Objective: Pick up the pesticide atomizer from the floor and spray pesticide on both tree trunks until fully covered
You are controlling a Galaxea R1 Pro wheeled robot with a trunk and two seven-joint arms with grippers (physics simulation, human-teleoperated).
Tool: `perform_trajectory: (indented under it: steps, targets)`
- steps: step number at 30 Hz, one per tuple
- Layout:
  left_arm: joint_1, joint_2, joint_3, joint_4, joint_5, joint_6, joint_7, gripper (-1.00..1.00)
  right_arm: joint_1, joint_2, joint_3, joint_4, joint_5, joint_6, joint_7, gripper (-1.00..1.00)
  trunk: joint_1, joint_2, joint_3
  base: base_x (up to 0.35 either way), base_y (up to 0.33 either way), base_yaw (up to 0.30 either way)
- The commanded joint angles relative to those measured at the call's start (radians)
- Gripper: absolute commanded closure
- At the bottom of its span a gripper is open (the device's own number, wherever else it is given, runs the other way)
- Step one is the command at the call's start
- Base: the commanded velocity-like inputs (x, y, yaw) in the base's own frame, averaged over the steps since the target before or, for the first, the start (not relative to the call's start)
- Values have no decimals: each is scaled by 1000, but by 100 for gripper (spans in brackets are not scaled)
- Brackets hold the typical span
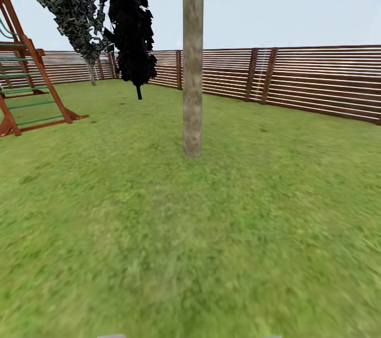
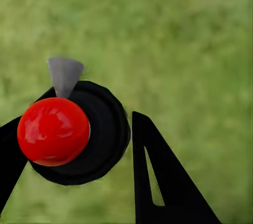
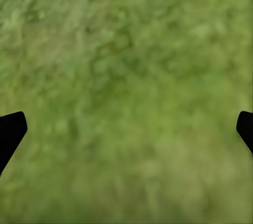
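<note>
**Atomizer carried in the left gripper, first trunk ahead**

Pesticide atomizer (image 2: 79, 134) is sitting between the two dark fingers of the left gripper (image 2: 87, 110). It is showing end-on as a round black body with a glossy red cap (image 2: 52, 132) and a grey cone-shaped nozzle (image 2: 65, 74). The fingers are closing against its sides, one touching the body and the other lying just beside it. Judging by the blurred grass far beneath, the bottle is being held off the ground, ready for spraying. The nozzle is pointing away from the fingers, which is probably keeping the spray path free.

The right gripper (image 3: 126, 129) is hanging over the grass with its fingertips spread wide apart and nothing between them.

In the head view, a thick grey-brown tree trunk (image 1: 192, 62) is standing nearly upright in the middle of the lawn (image 1: 211, 232), well apart from the robot. No white specks are showing on it, so spraying is probably yet to begin, and a closer approach seems needed. Beyond it, a slatted wooden fence (image 1: 317, 83) is ringing the garden. A dark-leaved tree (image 1: 132, 36) and a wooden climbing frame (image 1: 26, 89) are standing to the left.
</note>
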Motion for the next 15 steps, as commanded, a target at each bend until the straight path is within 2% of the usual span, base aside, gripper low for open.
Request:
perform_trajectory:
  steps: [1,15]
  targets:
    - [-1,0,6,2,-11,-5,5,100,0,0,-9,-1,5,-1,5,-100,1,0,-1,341,0,0]
    - [-1,0,5,2,-10,-4,5,100,0,1,-9,-2,5,-1,5,-100,1,0,-1,341,0,0]
